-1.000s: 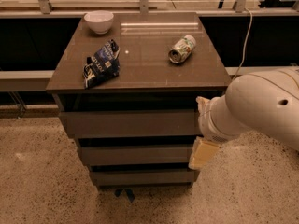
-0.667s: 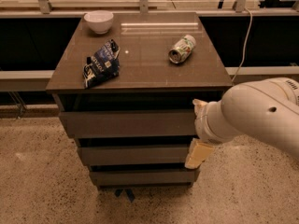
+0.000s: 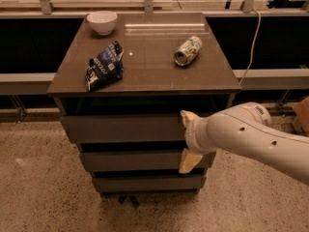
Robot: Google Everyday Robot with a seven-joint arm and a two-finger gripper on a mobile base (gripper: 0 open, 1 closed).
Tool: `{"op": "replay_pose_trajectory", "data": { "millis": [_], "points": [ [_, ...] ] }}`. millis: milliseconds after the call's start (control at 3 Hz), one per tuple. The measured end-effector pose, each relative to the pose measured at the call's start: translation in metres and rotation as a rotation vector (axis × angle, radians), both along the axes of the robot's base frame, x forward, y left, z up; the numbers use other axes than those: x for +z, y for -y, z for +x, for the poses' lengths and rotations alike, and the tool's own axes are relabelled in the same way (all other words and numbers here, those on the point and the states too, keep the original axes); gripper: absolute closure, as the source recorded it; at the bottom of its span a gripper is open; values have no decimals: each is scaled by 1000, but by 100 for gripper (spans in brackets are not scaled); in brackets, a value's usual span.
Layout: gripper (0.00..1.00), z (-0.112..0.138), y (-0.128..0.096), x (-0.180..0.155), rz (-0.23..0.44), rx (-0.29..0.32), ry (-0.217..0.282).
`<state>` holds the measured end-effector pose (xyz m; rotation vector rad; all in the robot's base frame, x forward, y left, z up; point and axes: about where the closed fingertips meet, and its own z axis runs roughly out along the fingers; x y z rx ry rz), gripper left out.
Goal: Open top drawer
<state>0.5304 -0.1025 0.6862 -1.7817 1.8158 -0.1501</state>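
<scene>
The top drawer (image 3: 120,128) is the widest grey-brown front panel, just under the brown tabletop of the cabinet; it sits pushed in, with a dark gap above it. My gripper (image 3: 189,138) is on the white arm coming in from the right, in front of the drawer's right end. Its two cream fingers are spread apart vertically: the upper fingertip (image 3: 187,116) is at the drawer front's top edge, and the lower one (image 3: 189,161) hangs over the second drawer front (image 3: 130,160). The gripper holds nothing.
On the cabinet top (image 3: 145,76) lie a white bowl (image 3: 102,21), a dark blue chip bag (image 3: 104,65) and a tipped green can (image 3: 188,50). A third drawer front (image 3: 145,182) is lowest. A speckled floor surrounds the cabinet, and a rail and a dark wall stand behind it.
My arm has moved left and down, so the gripper now sits over the right end of the top drawer front. The drawers have not moved.
</scene>
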Motion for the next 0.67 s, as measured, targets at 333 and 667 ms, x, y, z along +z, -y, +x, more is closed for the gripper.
{"op": "replay_pose_trajectory", "data": {
  "millis": [333, 667],
  "points": [
    [0, 19, -13, -17, -19, 51, 24],
    [4, 45, -22, -31, -28, 76, 27]
  ]
}}
